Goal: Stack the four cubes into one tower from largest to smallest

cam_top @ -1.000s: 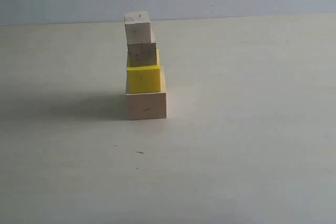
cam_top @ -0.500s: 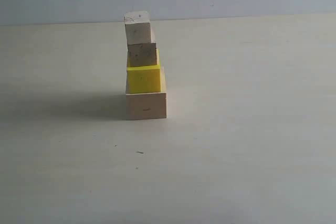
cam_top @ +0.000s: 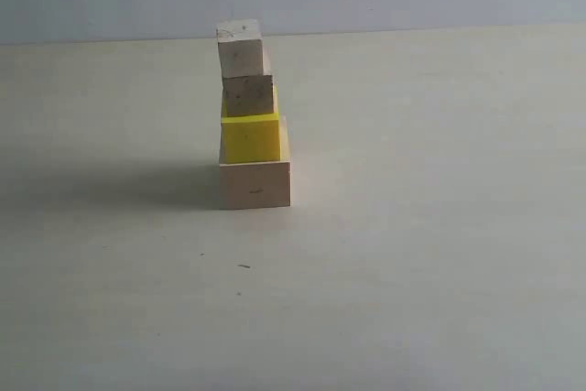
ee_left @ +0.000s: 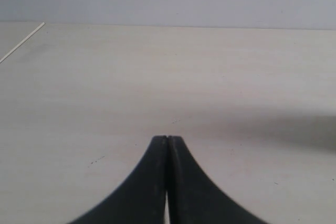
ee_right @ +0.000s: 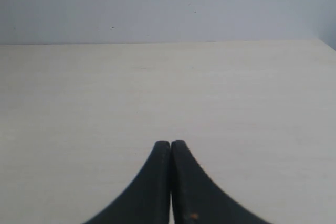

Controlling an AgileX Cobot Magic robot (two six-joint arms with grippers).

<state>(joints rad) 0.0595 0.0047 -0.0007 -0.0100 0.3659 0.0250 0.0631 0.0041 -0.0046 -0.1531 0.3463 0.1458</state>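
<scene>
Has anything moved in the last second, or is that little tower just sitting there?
Nothing visibly changed. The tower stands as it did: large pale cube, yellow cube, small brownish cube, smallest pale cube on top. The left pincer and right pincer are shut on nothing.

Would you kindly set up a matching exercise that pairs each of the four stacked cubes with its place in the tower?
Things:
1. large pale wooden cube
2. yellow cube
3. brownish wooden cube
4. smallest pale cube

Places:
A. topmost
B. resting on the table
C. just under the top cube
D. just above the bottom cube

Pairs: 1-B, 2-D, 3-C, 4-A
</scene>
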